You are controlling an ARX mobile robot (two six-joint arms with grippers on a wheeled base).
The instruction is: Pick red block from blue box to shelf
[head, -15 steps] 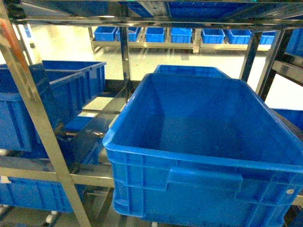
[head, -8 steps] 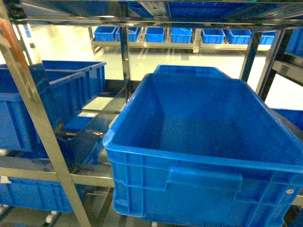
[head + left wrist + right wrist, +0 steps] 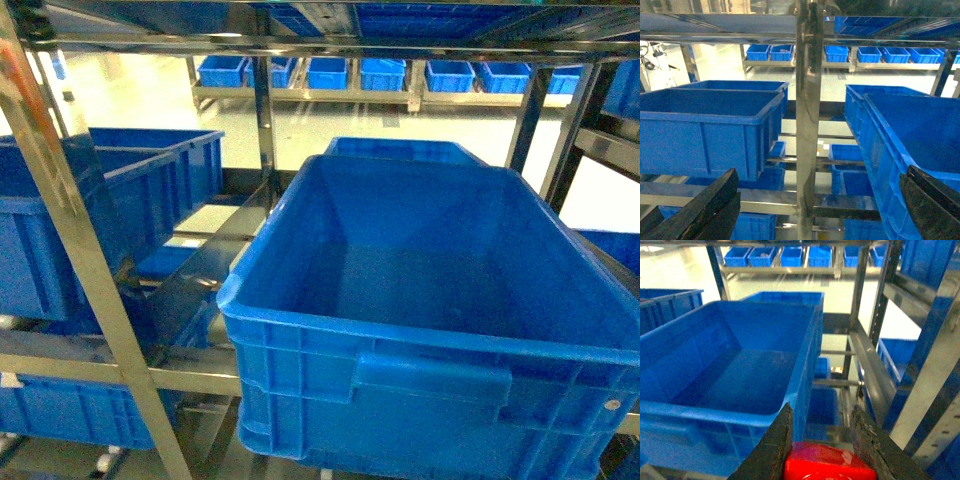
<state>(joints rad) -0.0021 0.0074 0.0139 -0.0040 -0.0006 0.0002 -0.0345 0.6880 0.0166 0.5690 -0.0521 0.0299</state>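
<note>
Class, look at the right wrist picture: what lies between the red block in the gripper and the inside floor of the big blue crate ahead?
In the right wrist view, the crate's near wall and rim stand between the red block, held in the right gripper, and the crate floor.

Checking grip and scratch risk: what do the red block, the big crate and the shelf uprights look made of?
Red block: glossy plastic, by its highlights. Big crate: matte-to-satin moulded plastic, ribbed walls. Shelf uprights: polished metal, probably stainless steel, mirror-like reflections.

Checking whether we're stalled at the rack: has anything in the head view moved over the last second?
Nothing visibly changed in the head view: the large bright blue crate and the shelf sit exactly as before, and neither arm shows there. Now, the right gripper holds the red block and the left gripper is open.
</note>
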